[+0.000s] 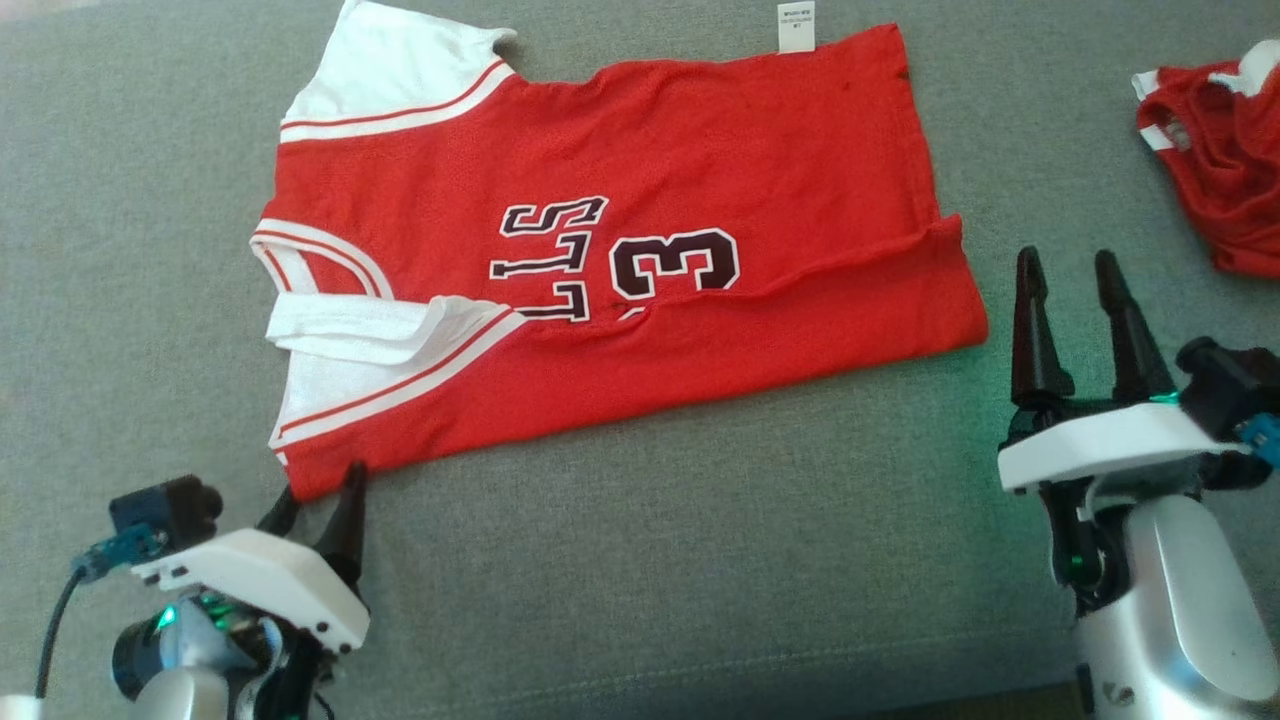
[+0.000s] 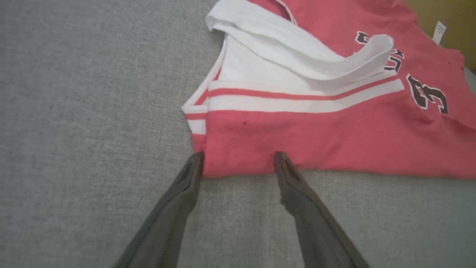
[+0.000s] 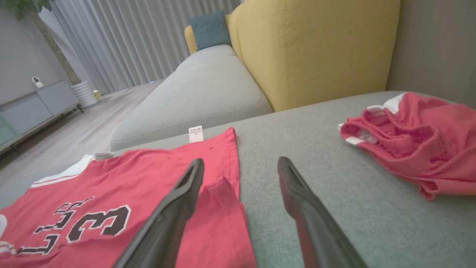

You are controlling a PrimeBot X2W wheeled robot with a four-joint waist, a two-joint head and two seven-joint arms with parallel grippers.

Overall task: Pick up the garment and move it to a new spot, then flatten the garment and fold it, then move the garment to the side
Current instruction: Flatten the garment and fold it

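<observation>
The garment (image 1: 620, 270) is a red jersey with white shoulders and a dark "3", spread on grey upholstery with its near long edge folded over. My left gripper (image 1: 322, 498) is open at the jersey's near-left corner; in the left wrist view its two fingertips (image 2: 284, 160) straddle that corner of the garment (image 2: 316, 134), touching the hem. My right gripper (image 1: 1068, 268) is open, just right of the jersey's bottom hem, with nothing between its fingers; the right wrist view shows the gripper (image 3: 241, 167) above bare cushion beside the garment (image 3: 122, 186).
A second crumpled red garment (image 1: 1215, 150) lies at the far right, also seen as a crumpled red garment (image 3: 412, 141) in the right wrist view. A yellow sofa back (image 3: 308, 48) rises behind the grey cushion (image 1: 700, 560). Open cushion lies in front of the jersey.
</observation>
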